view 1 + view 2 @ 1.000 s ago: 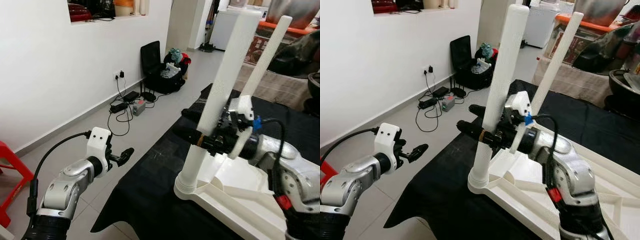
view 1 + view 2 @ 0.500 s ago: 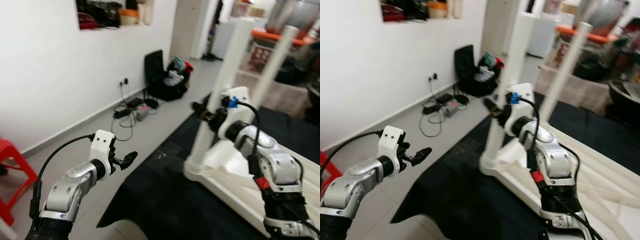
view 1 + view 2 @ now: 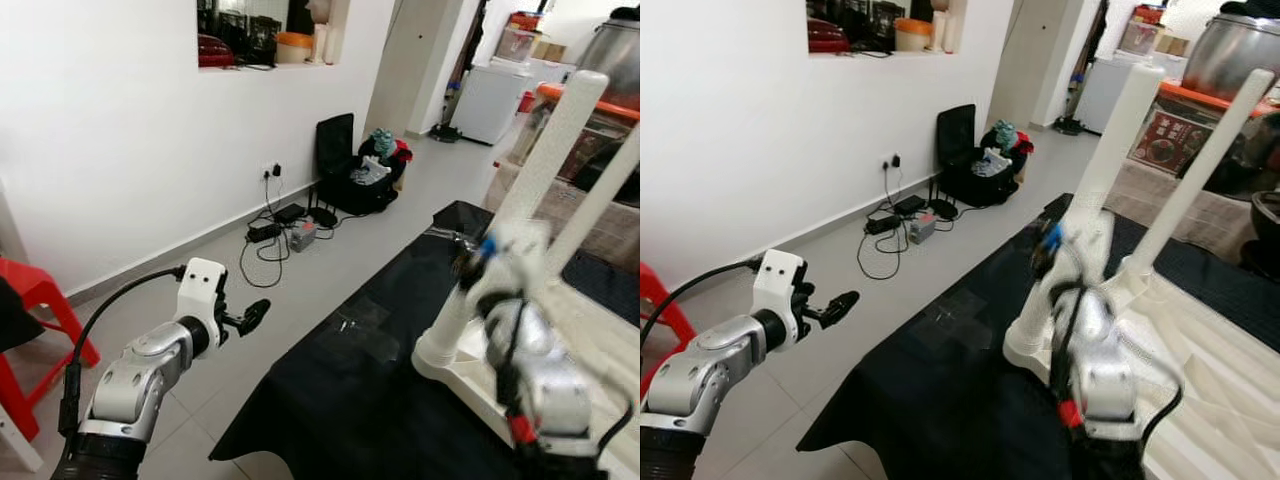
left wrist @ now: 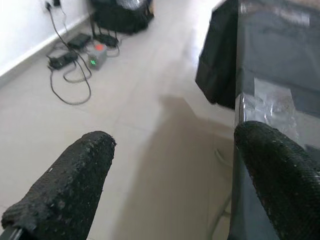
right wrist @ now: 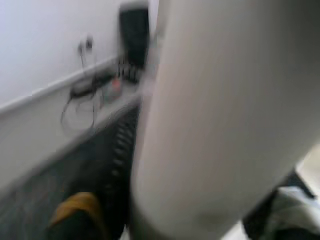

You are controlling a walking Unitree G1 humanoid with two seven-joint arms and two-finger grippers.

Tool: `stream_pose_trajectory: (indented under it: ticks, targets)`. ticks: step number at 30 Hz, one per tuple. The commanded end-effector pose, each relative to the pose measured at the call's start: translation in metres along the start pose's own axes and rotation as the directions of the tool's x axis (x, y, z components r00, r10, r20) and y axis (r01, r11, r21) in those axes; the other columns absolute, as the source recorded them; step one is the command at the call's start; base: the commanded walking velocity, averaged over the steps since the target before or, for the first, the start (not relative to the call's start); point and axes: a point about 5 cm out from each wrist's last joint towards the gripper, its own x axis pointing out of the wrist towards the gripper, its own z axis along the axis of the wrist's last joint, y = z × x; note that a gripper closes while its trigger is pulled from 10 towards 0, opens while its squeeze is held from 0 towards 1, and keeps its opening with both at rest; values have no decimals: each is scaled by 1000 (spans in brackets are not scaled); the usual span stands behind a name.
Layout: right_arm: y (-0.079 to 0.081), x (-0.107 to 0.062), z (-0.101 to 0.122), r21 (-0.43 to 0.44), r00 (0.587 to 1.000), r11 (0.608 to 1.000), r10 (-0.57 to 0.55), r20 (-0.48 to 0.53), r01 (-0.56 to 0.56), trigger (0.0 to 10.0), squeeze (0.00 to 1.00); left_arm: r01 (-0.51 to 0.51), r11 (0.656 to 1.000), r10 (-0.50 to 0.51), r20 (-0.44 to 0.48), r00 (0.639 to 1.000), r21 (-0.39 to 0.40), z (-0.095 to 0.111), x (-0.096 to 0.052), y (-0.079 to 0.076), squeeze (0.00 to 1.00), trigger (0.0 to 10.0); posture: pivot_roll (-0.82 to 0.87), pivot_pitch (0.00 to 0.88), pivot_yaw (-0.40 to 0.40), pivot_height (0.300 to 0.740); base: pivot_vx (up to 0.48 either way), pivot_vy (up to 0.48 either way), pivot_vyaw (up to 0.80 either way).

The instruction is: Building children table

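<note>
A white children's table (image 3: 1230, 340) lies upside down on a black cloth (image 3: 350, 400), with two white legs pointing up. My right gripper (image 3: 468, 264) is at the nearer table leg (image 3: 1102, 185), about halfway up, and its arm is blurred. In the right wrist view that leg (image 5: 210, 115) sits close between the two fingers, with my right gripper (image 5: 175, 215) shut on it. The second leg (image 3: 1200, 170) rises just behind. My left gripper (image 3: 252, 314) hovers over the floor, left of the cloth. Its fingers (image 4: 70, 185) are wide open with nothing between them.
A red plastic chair (image 3: 45, 300) stands at the far left. Cables and a power strip (image 3: 275, 228) lie by the white wall, near a black chair with bags (image 3: 350, 165). Tiled floor lies between the wall and the cloth's edge.
The camera has shifted, so the table now sits further right. My right arm has swung round the nearer leg, still at it. The left arm has kept its pose.
</note>
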Motion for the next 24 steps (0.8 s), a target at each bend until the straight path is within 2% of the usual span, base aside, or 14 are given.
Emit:
stream_pose_trajectory:
  ticks: [1, 3, 4, 5, 7, 8, 9, 10, 11, 16, 21, 22, 23, 24]
  targets:
    - [2, 4, 21, 14, 993, 996, 89, 77, -91, 10000, 961, 13, 1000, -13, 1, 1000, 7, 1, 3, -3, 0, 10000, 91, 0, -96, 740, 0, 0, 0]
    - [7, 5, 28, 17, 984, 989, 147, 105, -149, 10000, 961, 13, 1000, -13, 1, 1000, 5, 1, 3, -2, 0, 10000, 91, 0, -96, 740, 0, 0, 0]
    - [23, -4, 53, -6, 873, 892, 444, 203, -452, 10000, 0, 21, 1000, -21, -2, 1000, 0, -1, 2, -4, 0, 10000, 91, 0, -98, 740, 0, 0, 0]
    - [27, -10, 60, -24, 812, 838, 535, 233, -545, 10000, 0, 25, 1000, -25, -3, 1000, -2, -1, 2, -6, 0, 10000, 92, 0, -98, 740, 0, 0, 0]
    - [30, -14, 64, -39, 770, 801, 587, 249, -598, 10000, 0, 28, 1000, -28, -3, 1000, -2, -2, 2, -6, 0, 10000, 92, 0, -98, 740, 0, 0, 0]
    - [32, -25, 71, -85, 673, 714, 687, 274, -695, 10000, 0, 32, 999, -32, -2, 999, -2, -1, 3, -7, 0, 10000, 98, 0, -103, 740, 0, 0, 0]
    - [32, -25, 71, -85, 673, 714, 687, 274, -695, 10000, 0, 32, 999, -32, -2, 999, -2, -1, 3, -7, 0, 10000, 98, 0, -103, 740, 0, 0, 0]
    - [36, -39, 81, -140, 523, 576, 802, 290, -805, 10000, 0, 37, 999, -37, 2, 999, -1, 0, 2, -9, 0, 10000, 105, 0, -108, 740, 0, 0, 0]
    - [36, -39, 81, -140, 523, 576, 802, 290, -805, 10000, 0, 37, 999, -37, 2, 999, -1, 0, 2, -9, 0, 10000, 105, 0, -108, 740, 0, 0, 0]
    - [41, -44, 90, -153, 345, 399, 893, 289, -904, 10000, 0, 37, 999, -37, 4, 999, 1, 0, 1, -8, 0, 10000, 115, 0, -114, 740, 0, 0, 0]
    - [47, -35, 84, -143, 324, 369, 909, 263, -918, 10000, 0, 41, 999, -41, 1, 999, 5, 0, 0, -9, 0, 10000, 129, 0, -122, 740, 0, 0, 0]
    - [49, -31, 83, -129, 333, 376, 904, 267, -918, 5412, 0, 42, 999, -42, 0, 999, 6, 0, -1, -9, 0, 10000, 132, 0, -123, 740, 0, 0, 0]
    - [50, -29, 83, -120, 334, 376, 903, 272, -919, 5412, 0, 43, 999, -42, 0, 999, 7, 0, -1, -9, 0, 10000, 132, 0, -123, 740, 0, 0, 0]
    - [49, -24, 84, -100, 371, 412, 885, 283, -906, 0, 0, 42, 999, -42, -1, 999, 8, 0, -2, -8, 0, 10000, 133, 0, -123, 740, 0, 0, 0]
